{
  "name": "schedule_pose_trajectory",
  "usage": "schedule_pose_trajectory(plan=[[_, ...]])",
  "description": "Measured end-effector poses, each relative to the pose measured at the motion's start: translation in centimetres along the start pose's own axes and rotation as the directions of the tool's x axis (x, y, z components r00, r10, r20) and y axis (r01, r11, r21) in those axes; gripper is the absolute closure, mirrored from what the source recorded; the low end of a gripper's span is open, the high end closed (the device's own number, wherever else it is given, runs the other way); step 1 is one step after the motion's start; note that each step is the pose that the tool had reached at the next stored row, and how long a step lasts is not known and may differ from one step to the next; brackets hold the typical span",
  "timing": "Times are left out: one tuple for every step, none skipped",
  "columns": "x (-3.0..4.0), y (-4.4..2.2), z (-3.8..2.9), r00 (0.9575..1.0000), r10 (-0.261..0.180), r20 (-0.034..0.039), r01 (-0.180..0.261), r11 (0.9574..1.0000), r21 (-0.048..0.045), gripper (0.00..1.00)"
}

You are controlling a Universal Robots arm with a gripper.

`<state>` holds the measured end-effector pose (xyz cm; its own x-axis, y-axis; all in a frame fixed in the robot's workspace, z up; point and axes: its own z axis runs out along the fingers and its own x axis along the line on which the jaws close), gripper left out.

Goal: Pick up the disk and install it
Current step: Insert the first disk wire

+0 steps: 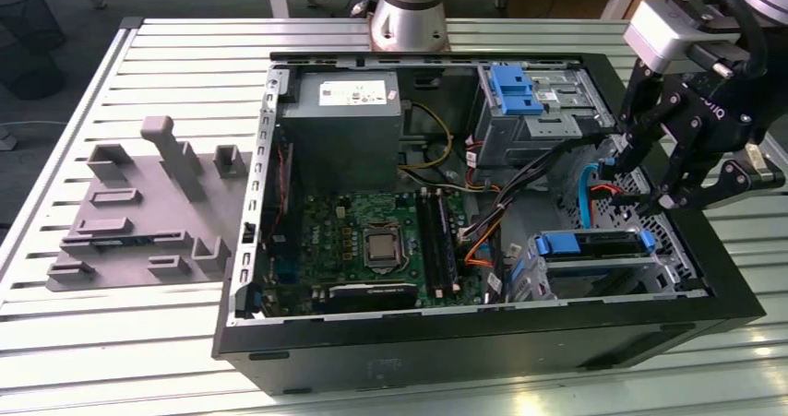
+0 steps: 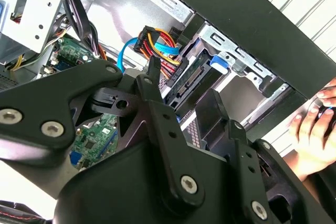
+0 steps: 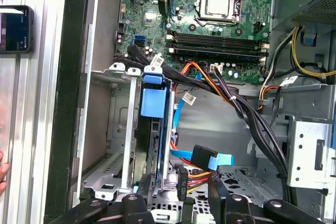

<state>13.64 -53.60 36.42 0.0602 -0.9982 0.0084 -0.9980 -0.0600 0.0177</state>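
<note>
The disk [image 1: 592,243] sits edge-up in its blue carrier inside the metal drive cage [image 1: 659,273], at the near corner of the open computer case on the exterior view's right. In the first wrist view the disk [image 3: 155,145] stands in the cage slot with its blue handle uppermost. My gripper [image 1: 640,187] hangs open just above and behind the cage, with nothing between its fingers. Its black fingers [image 3: 129,203] are about half open at the disk's connector end. A blue data plug [image 3: 210,158] and a multicoloured power plug [image 3: 184,181] lie loose beside that end.
Cable bundles [image 3: 247,119] cross the case between the cage and the motherboard [image 1: 369,241]. A second bay with a blue latch [image 1: 511,89] stands at the back. A grey fixture plate [image 1: 142,204] lies on the table at the exterior view's left. A person's hand [image 2: 315,124] is outside the case wall.
</note>
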Motion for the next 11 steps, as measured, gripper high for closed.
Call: schedule_pose_trajectory(plan=[[0.00, 0.00, 0.00, 1.0000, 0.000, 0.0000, 0.000, 1.0000, 0.0000, 0.46], [0.00, 0.00, 0.00, 1.0000, 0.000, 0.0000, 0.000, 1.0000, 0.0000, 0.46], [0.00, 0.00, 0.01, 1.0000, 0.000, 0.0000, 0.000, 1.0000, 0.0000, 0.46], [0.00, 0.00, 0.01, 1.0000, 0.000, 0.0000, 0.000, 1.0000, 0.0000, 0.46], [0.00, 0.00, 0.01, 1.0000, 0.000, 0.0000, 0.000, 1.0000, 0.0000, 0.46], [0.00, 0.00, 0.01, 1.0000, 0.000, 0.0001, 0.000, 1.0000, 0.0000, 0.46], [0.00, 0.00, 0.01, 1.0000, 0.000, 0.0000, 0.000, 1.0000, 0.0000, 0.46], [0.00, 0.00, 0.02, 1.0000, 0.001, 0.0000, -0.001, 1.0000, 0.0000, 0.46], [0.00, 0.00, 0.05, 1.0000, 0.005, -0.0002, -0.005, 1.0000, 0.0000, 0.46], [0.00, 0.00, 0.06, 0.9999, 0.011, -0.0005, -0.011, 0.9999, -0.0001, 0.46], [0.00, 0.00, 0.06, 0.9999, 0.013, -0.0007, -0.013, 0.9999, -0.0002, 0.46]])
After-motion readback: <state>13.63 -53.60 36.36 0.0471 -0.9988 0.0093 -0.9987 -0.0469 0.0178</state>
